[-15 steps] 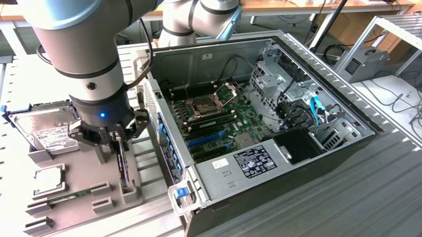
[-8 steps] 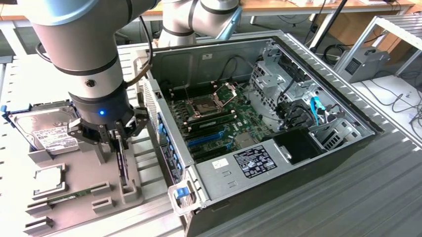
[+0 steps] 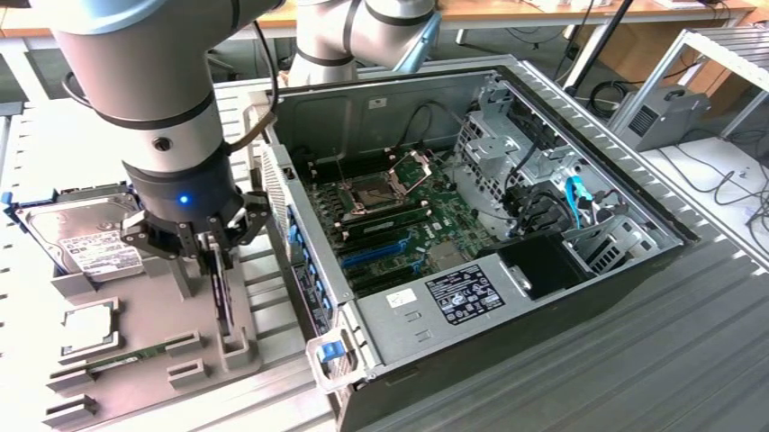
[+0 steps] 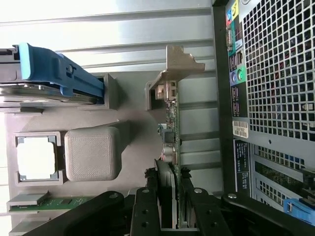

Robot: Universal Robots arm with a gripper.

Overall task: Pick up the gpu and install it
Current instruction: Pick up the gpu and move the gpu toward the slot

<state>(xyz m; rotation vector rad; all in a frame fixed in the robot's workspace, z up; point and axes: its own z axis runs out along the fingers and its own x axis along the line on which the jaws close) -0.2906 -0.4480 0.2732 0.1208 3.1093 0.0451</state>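
The gpu (image 3: 220, 292) stands on edge in a slot of the grey holder tray (image 3: 150, 292), at the exterior view's left of the open computer case (image 3: 577, 270). In the wrist view the gpu (image 4: 172, 118) shows as a thin green edge, with its silver bracket (image 4: 183, 61) at the far end. My gripper (image 3: 214, 256) reaches straight down onto the card's top edge. Its black fingers (image 4: 152, 196) press against both faces of the card, so my gripper (image 4: 172, 184) is shut on it. The card still rests in its slot.
The tray also carries a hard drive (image 3: 90, 238) in a blue caddy (image 4: 54, 73), a processor (image 4: 37, 157) and a memory stick (image 4: 54, 202). The motherboard's blue slots (image 3: 373, 256) lie open inside the case. The case's perforated back wall (image 4: 275, 73) stands close beside the card.
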